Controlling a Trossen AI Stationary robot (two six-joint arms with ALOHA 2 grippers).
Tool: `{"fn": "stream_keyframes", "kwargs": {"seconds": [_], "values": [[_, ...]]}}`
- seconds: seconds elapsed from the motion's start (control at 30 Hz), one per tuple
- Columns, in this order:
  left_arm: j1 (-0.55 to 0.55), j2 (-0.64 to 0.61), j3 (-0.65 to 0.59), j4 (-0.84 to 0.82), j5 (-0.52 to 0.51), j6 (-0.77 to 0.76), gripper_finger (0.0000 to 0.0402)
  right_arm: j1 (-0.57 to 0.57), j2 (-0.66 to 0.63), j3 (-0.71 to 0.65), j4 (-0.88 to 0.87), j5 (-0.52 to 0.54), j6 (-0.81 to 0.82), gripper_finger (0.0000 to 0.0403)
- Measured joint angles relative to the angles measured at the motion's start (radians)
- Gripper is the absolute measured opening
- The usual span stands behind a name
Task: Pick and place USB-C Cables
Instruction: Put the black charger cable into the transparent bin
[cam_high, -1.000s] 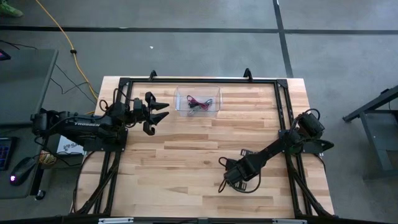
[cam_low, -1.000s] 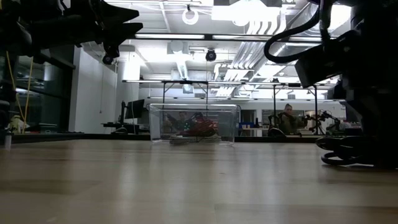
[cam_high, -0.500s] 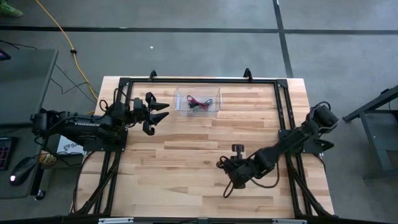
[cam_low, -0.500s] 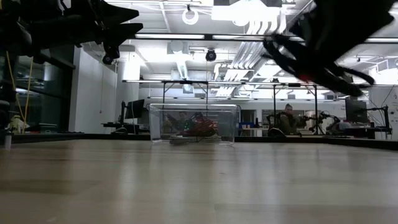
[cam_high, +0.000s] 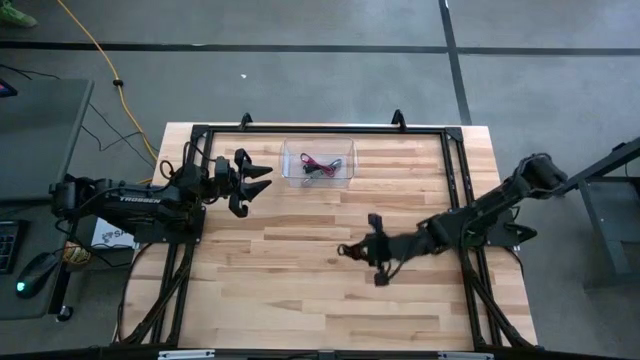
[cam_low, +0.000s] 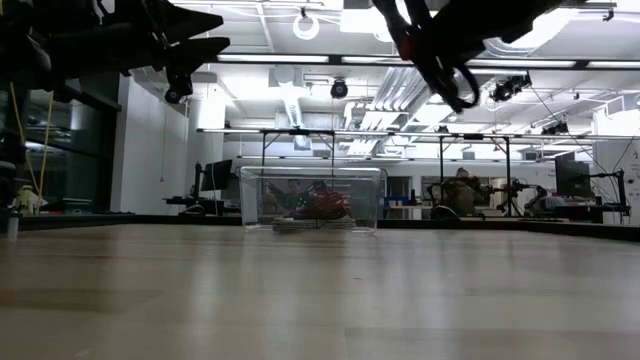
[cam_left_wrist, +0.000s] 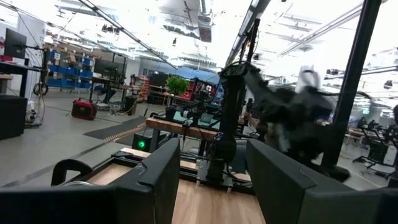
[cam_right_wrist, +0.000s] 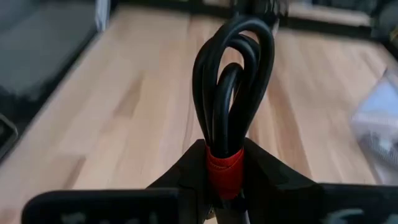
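- Coiled black cable bundle (cam_right_wrist: 233, 93), bound at its waist by a red band (cam_right_wrist: 224, 169); pinched at that band between the fingers of the right gripper (cam_high: 372, 250), held clear above the middle of the wooden table (cam_high: 300, 290).
- Judged light and soft: loops likely to flex and sway in transit, jacket smooth and probably slippery; best taken at the banded waist, where the strands are tight together and cannot splay.
- Judged robust, not fragile; main risk likely a loop catching on the bin wall at release.
- Clear plastic bin (cam_high: 318, 162) at the table's far edge, holding more bundled cables (cam_high: 318, 167): red, pink and dark strands seen from above, tangled together.
- Count: one bundle in the right gripper; at least two in the bin, exact number not resolvable; one bin; two arms.
- Left gripper (cam_high: 255, 181) part open and empty, raised just beside the bin's left wall, waiting.
- Low view: bin (cam_low: 312, 199) with a reddish bundle visible through its wall; held black loop (cam_low: 455, 85) hanging high at upper right.
- Yellow cord (cam_high: 100, 55) on the floor beyond the table, no part of the task.
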Motion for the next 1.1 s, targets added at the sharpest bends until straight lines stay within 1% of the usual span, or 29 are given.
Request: {"fn": "stream_keyframes", "kwargs": {"seconds": [0.1, 0.17, 0.3, 0.47, 0.57, 0.67, 0.83, 0.97, 1.1], "values": [[0.0, 0.0, 0.0, 0.0, 0.0, 0.0, 0.0165, -0.063, -0.049, -0.089, 0.184, -0.061, -0.069, 0.0055], [0.0, 0.0, 0.0, 0.002, -0.001, 0.002, 0.0165, -0.107, -0.07, -0.126, 0.271, -0.091, -0.114, 0.0055], [0.0, 0.0, 0.0, -0.001, -0.002, 0.024, 0.0165, -0.191, -0.08, -0.138, 0.372, -0.139, -0.172, 0.0055], [0.0, 0.0, 0.0, 0.0, -0.002, 0.026, 0.0165, -0.274, -0.08, -0.11, 0.418, -0.208, -0.206, 0.0055], [0.0, 0.0, 0.0, 0.0, -0.002, 0.026, 0.0165, -0.309, -0.08, -0.098, 0.423, -0.215, -0.224, 0.0055], [0.0, 0.0, 0.0, 0.0, -0.002, 0.026, 0.0165, -0.34, -0.08, -0.098, 0.471, -0.215, -0.225, 0.0055], [0.0, 0.0, 0.0, -0.001, -0.002, 0.026, 0.0165, -0.374, -0.08, -0.097, 0.572, -0.216, -0.223, 0.0055], [0.0, 0.0, 0.0, -0.001, -0.002, 0.023, 0.0165, -0.394, -0.08, -0.1, 0.582, -0.258, -0.222, 0.0055], [0.0, 0.0, 0.0, -0.001, -0.002, 0.023, 0.0165, -0.421, -0.079, -0.152, 0.621, -0.288, -0.182, 0.0055]]}}
